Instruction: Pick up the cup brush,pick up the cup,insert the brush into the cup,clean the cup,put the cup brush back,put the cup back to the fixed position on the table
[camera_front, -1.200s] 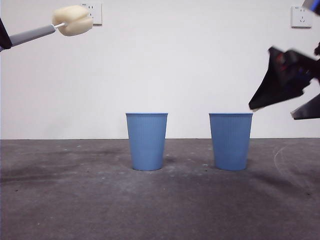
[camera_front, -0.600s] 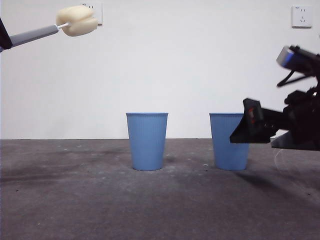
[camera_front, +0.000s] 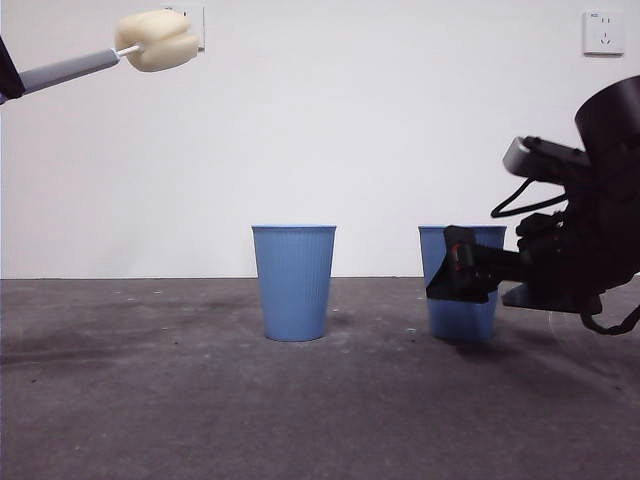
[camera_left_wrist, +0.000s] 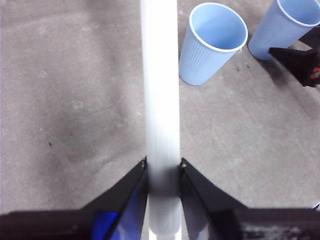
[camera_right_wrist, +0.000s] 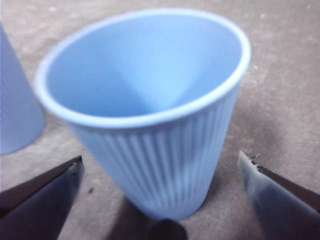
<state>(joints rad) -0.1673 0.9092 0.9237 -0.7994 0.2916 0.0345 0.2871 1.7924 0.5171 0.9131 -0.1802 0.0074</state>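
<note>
Left end effector (camera_left_wrist: 162, 172) clamps the brush (camera_front: 100, 57) handle, held high at 10 o'clock, while the right end effector (camera_right_wrist: 160, 175), jaws spread, straddles the cup (camera_front: 458, 300) at 3 o'clock, upright on the counter (camera_front: 200, 400) beside its twin (camera_front: 293, 282).

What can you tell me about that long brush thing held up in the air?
The cup brush has a slim grey handle, a short white neck and a cream-yellow sponge head that looks soft and lumpy. It hangs high above the table, nearly level, head tilted slightly upward. The left end effector clamps its handle; nothing else touches it.
</note>
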